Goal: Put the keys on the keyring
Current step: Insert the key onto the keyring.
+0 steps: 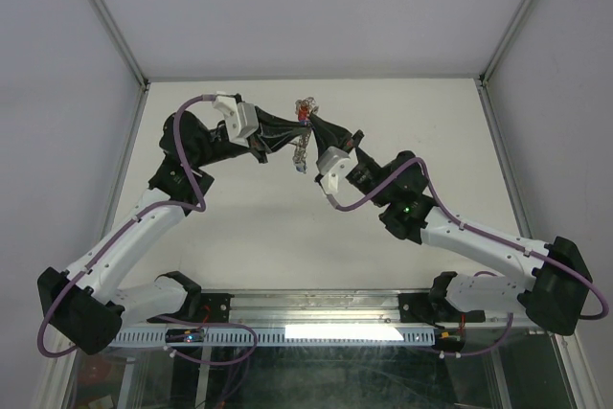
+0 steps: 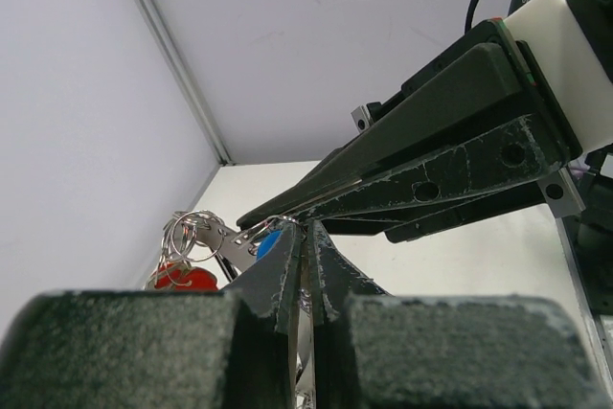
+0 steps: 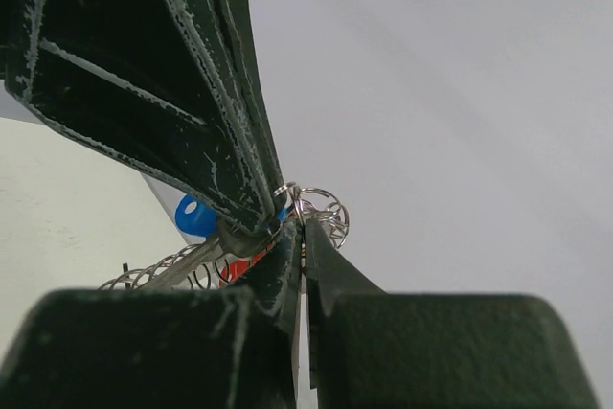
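Both grippers meet in mid-air over the far middle of the table. My left gripper [image 1: 290, 144] is shut; a silvery coiled piece, the keyring [image 1: 303, 154], hangs below its tips and shows between its fingers [image 2: 287, 275]. My right gripper [image 1: 309, 124] is shut on thin metal of the keys bunch [image 1: 305, 112]. In the left wrist view a blue key head [image 2: 268, 244], a red key head [image 2: 187, 278] and small wire rings [image 2: 192, 230] hang left of my tips. In the right wrist view I see the blue head [image 3: 194, 216], the coil [image 3: 144, 278] and small rings [image 3: 328, 210]. What exactly each pinch holds is partly hidden.
The white table [image 1: 239, 237] is enclosed by grey walls with metal frame posts [image 1: 105, 16]. The arm bases sit on a rail at the near edge [image 1: 316, 308]. The right arm's fingers [image 2: 431, 170] cross the left wrist view; the left arm's fingers [image 3: 182, 102] cross the right wrist view.
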### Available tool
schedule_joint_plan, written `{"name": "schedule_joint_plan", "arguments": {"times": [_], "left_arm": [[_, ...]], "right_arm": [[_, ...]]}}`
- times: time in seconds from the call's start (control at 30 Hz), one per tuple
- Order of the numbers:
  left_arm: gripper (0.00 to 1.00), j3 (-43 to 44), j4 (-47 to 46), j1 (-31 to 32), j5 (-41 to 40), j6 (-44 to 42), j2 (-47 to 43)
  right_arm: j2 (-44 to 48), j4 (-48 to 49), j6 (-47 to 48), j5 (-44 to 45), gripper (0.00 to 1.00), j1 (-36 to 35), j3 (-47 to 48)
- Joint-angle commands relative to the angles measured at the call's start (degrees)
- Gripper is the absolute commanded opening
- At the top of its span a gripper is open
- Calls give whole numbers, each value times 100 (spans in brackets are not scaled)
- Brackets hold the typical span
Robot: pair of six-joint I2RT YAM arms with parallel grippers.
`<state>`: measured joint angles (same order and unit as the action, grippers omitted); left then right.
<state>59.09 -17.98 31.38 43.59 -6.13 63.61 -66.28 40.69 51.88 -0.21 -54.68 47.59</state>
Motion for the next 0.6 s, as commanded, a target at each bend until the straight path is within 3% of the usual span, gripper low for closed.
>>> {"name": "schedule_joint_plan", "arguments": {"times": [0.0,0.3,0.57], "left_arm": [[5,224,221,0,283,-165,-19],[25,243,163,0,635,-54,-183],[30,258,340,0,799,-77,-612]], "right_arm": [[37,685,-208,-50,0,-76,299],[12,1358,-703,74,0,-69,192],[116,1708,-1253,99,0,-70,52]]}}
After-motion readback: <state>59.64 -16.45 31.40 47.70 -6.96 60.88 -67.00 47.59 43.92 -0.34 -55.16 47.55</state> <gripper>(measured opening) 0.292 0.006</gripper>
